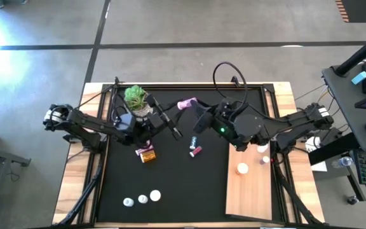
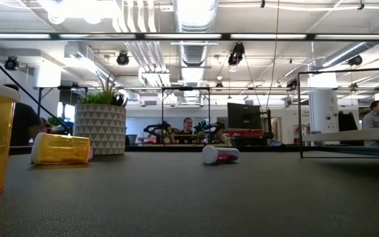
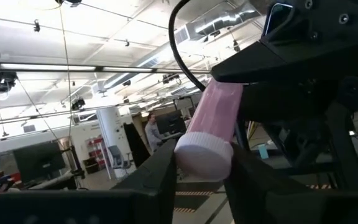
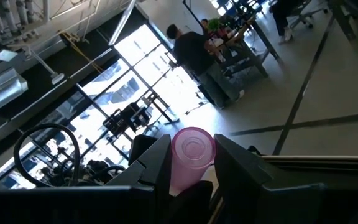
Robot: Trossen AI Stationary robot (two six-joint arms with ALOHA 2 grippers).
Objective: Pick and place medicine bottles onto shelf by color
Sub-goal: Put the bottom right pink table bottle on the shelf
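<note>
High view: pink bottle (image 1: 186, 103) bridges both arms above the counter, left gripper (image 1: 176, 132) and right gripper (image 1: 199, 109) each clamping an end, long axis spanning between them.

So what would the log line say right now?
left gripper: shut on pink bottle | right gripper: shut on same pink bottle | place: raised above black mat

Black mat (image 1: 170, 184) carries bottles (image 1: 142, 199), shelf (image 1: 250, 187), plant (image 1: 135, 98).
</note>
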